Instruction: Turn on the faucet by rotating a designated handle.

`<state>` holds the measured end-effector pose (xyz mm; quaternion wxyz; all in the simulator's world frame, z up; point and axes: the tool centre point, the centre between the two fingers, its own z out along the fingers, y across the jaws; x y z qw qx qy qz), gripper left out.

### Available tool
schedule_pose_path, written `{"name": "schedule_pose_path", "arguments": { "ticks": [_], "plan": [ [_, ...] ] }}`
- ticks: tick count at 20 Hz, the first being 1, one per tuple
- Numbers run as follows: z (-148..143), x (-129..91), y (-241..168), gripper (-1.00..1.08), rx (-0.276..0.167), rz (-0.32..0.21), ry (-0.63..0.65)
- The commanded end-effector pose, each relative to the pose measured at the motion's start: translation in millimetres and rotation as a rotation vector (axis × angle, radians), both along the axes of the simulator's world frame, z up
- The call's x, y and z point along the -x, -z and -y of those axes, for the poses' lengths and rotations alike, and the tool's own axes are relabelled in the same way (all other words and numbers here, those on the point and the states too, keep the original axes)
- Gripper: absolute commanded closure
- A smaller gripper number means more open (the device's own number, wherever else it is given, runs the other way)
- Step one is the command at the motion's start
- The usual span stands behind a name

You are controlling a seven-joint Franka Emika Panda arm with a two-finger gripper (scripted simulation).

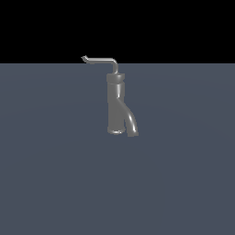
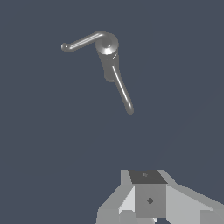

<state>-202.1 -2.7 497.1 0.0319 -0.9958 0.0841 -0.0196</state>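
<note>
The faucet [image 1: 115, 103] is a small grey upright cylinder with a darker collar, and a curved spout [image 1: 131, 123] branches off near the middle. Its handle [image 1: 101, 59], a thin L-shaped rod with an upturned tip, reaches from the top toward the exterior view's left. In the wrist view I look down on the faucet [image 2: 107, 45], with the handle [image 2: 83, 41] and the spout [image 2: 122, 92] spreading from it. Only part of my gripper [image 2: 147, 176] shows at the picture's edge, well apart from the faucet and touching nothing. How its jaws stand is unclear. No arm appears in the exterior view.
The faucet stands on a flat dark grey-blue floor [image 1: 55, 174] that stretches in every direction. Behind it is plain black background.
</note>
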Motion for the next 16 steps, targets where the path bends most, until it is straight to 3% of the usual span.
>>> {"name": "schedule_pose_path", "arguments": {
  "ticks": [1, 16],
  "plan": [
    [-2.5, -13.8, 2.8, 1.08, -0.015, -0.008, 0.047],
    [-25.8, -110.9, 39.4, 1.08, -0.075, -0.073, 0.4]
  ]
}}
